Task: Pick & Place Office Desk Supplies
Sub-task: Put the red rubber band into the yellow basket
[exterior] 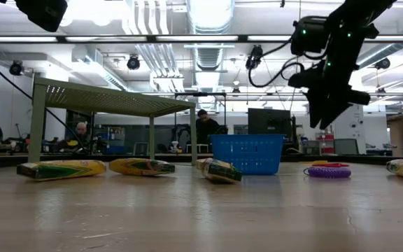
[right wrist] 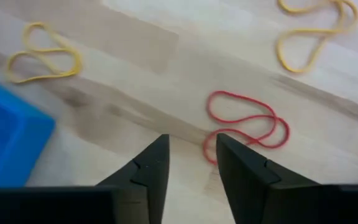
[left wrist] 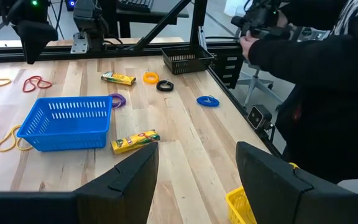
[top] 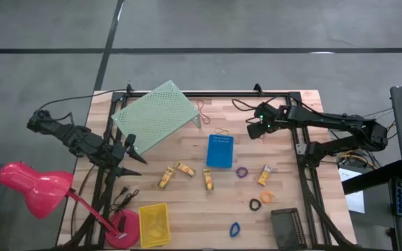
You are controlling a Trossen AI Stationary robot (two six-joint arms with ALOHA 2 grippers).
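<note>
The right gripper (right wrist: 191, 158), fingers slightly parted and empty, hovers over a red rubber band (right wrist: 248, 123) near the table's far edge (top: 222, 93). The left gripper (top: 132, 155), spread wide, waits over the left part of the table.

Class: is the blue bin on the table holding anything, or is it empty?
Empty as far as shown. The left wrist view looks into the blue bin and shows only its mesh walls and floor; the yellow rubber bands lie outside, beside it.

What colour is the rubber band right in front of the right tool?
Red, clearest in the right wrist view; the bands farther off are yellow.
</note>
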